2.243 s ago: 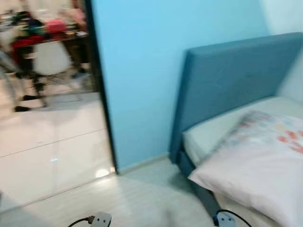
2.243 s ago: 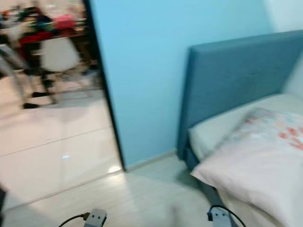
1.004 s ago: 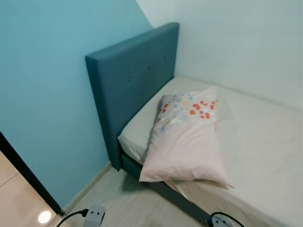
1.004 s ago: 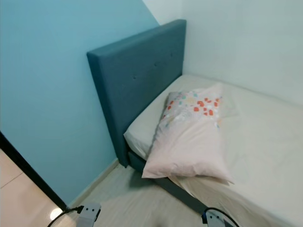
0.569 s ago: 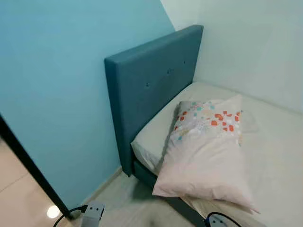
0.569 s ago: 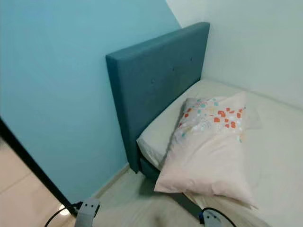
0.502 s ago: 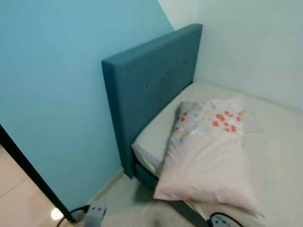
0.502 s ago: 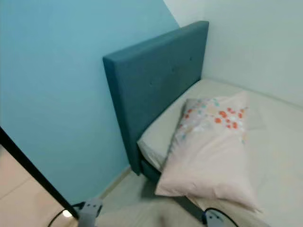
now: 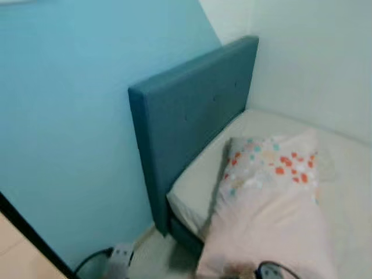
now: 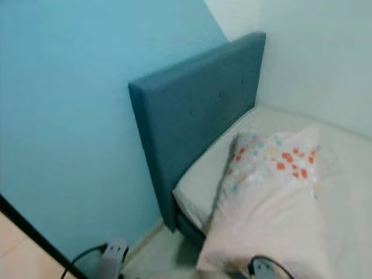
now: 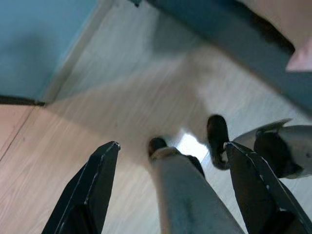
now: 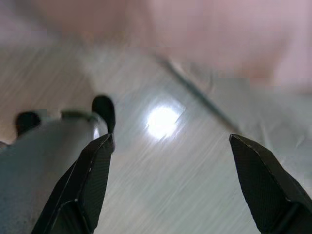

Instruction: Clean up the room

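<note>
A pale pink pillow [image 9: 267, 215] with a patch of coloured spots lies on the bed's cream mattress [image 9: 192, 192], and its near end hangs over the mattress edge. A dark teal headboard [image 9: 186, 116] stands behind it. Both arms hang low. In the left wrist view my left gripper [image 11: 170, 146] is open over the floor, its black fingers [image 11: 92, 190] wide apart with nothing between them. My right gripper [image 12: 170, 139] is open too, its fingers [image 12: 87, 185] spread above the floor beside the bed's side.
A light blue wall [image 9: 70, 116] runs on the left and a white wall [image 9: 314, 58] stands behind the bed. A dark door frame [image 9: 29, 235] shows at the lower left. My own grey leg [image 11: 190, 200] stands on the pale wood floor [image 11: 97, 112].
The camera has swung right from the doorway to the bed and come closer; the pillow now sits lower and larger in the picture. The things themselves have not moved.
</note>
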Tool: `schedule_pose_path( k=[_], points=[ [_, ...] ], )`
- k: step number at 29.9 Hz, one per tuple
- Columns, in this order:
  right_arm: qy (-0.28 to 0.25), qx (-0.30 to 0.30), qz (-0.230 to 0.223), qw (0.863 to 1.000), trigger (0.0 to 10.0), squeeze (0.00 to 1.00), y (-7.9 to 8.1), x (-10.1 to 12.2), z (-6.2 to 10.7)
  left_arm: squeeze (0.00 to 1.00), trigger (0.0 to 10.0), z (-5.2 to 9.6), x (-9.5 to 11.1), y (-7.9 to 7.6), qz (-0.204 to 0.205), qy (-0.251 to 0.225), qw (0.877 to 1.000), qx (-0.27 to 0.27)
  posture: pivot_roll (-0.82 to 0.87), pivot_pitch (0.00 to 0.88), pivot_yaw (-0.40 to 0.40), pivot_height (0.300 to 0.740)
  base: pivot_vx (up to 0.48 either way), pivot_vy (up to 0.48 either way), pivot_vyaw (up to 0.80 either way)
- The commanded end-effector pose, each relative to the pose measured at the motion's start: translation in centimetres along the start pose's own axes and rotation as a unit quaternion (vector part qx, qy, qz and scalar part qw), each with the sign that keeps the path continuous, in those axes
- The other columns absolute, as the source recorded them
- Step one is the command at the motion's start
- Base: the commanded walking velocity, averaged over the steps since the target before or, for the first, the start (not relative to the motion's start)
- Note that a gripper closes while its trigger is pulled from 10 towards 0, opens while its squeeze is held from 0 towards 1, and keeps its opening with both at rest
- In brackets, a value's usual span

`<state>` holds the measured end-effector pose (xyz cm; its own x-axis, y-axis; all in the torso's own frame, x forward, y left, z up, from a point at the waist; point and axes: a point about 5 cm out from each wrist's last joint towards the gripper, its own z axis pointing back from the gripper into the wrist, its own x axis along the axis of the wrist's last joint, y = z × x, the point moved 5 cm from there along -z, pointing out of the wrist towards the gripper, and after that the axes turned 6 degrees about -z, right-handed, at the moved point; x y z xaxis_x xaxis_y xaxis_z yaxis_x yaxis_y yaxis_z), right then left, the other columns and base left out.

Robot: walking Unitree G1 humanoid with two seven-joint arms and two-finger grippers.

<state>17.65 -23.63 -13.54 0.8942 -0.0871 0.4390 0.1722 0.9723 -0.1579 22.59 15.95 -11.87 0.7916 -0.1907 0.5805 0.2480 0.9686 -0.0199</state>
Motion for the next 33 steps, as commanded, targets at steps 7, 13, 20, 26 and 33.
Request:
schedule_pose_path(
  k=[7, 13, 20, 26, 33],
  points=[
    [0.006, 0.009, -0.005, 1.0, 10.0, 0.0, 0.6, -0.5, 0.0, 0.0, 10.0, 0.1, -0.6, 0.1, 0.002, 0.007, 1.0, -0.001, 0.05, 0.006, 0.016, 0.74, 0.272, 0.0, -0.34],
    [0.003, 0.004, -0.009, 1.0, 10.0, 0.0, 0.5, -0.4, 0.0, 0.0, 10.0, 0.1, -0.4, -0.1, 0.0, 0.004, 1.0, -0.007, 0.05, 0.006, 0.016, 0.74, 0.269, 0.0, -0.8],
    [0.0, -0.004, -0.004, 1.0, 10.0, 0.0, 0.2, 0.4, 0.0, 0.0, 10.0, 0.0, 0.1, -1.0, 0.015, -0.01, 0.999, -0.035, 0.05, 0.006, 0.016, 0.74, 0.219, 0.0, -0.8],
    [0.002, -0.01, -0.001, 1.0, 10.0, 0.0, 0.0, 0.4, 0.0, 0.0, 10.0, -0.1, 0.6, -1.5, 0.027, -0.021, 0.998, -0.05, 0.05, 0.006, 0.017, 0.74, 0.0, 0.0, -0.79],
    [0.012, -0.012, -0.001, 1.0, 10.0, 0.0, -0.5, -0.7, 0.0, 0.0, 10.0, 0.0, 0.6, -1.2, 0.023, -0.021, 0.999, -0.044, 0.05, 0.006, 0.018, 0.74, 0.0, 0.0, -0.78]
  ],
)
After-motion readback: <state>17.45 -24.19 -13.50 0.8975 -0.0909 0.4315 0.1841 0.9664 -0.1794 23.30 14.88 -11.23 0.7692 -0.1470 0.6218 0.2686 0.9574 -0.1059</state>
